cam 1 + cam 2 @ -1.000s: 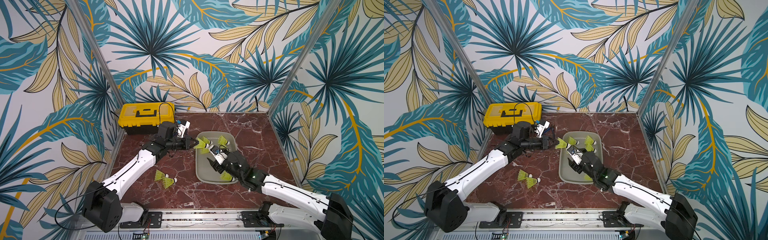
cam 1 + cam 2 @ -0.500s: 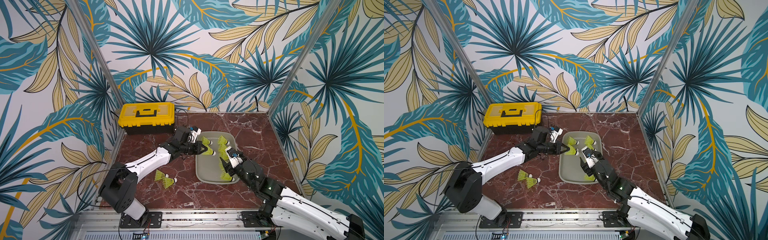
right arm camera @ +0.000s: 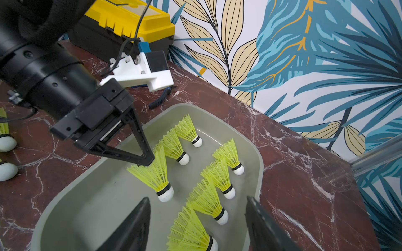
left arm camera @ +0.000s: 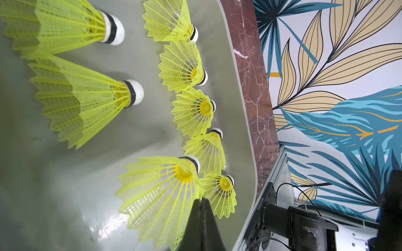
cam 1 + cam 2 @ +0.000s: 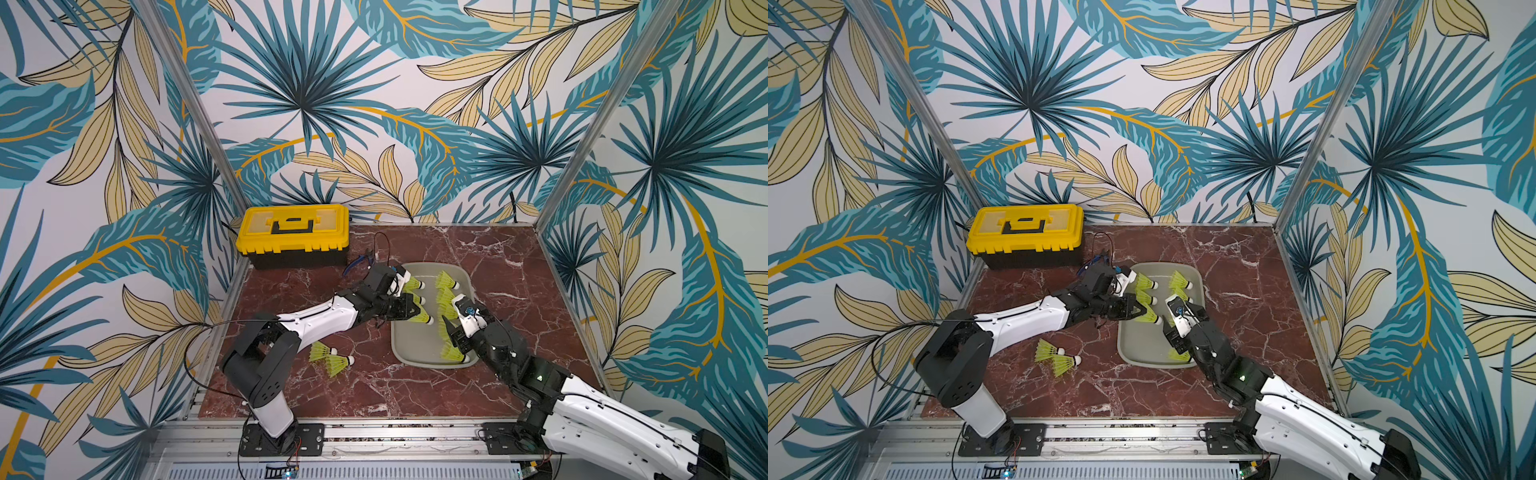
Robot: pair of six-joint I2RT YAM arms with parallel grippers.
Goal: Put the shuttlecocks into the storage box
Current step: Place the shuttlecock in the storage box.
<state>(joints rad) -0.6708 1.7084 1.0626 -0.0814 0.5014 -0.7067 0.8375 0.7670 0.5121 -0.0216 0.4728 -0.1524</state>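
**Now: left fingers point(image 4: 201, 219) clamped on one shuttlecock point(image 4: 161, 191) at the storage box point(image 5: 401, 351)**

Nearest to me, the right fingers point(image 3: 136, 226) stand apart above the near end of the grey box, gripping nothing. Another shuttlecock point(image 3: 191, 232) lies on the box floor under the gap between them.

On the table point(image 5: 415, 395), left of the box and clear of its rim, I see a pair of loose shuttlecocks point(image 5: 322, 351) lying on their sides, close together.

Further out, the left fingers reach in over the box's left rim. They are pressed together on the skirt edge of the one shuttlecock, its white tip pointing down. I cannot tell whether that tip rests on the floor.

Counting it, the left wrist view shows me eight inside the box: three along the left side, five in a row along the right.

Beyond the box a blue-handled tool point(image 5: 357, 262) lies on the table. Behind it the yellow-lidded toolbox point(image 5: 293, 230) sits in the far left corner.
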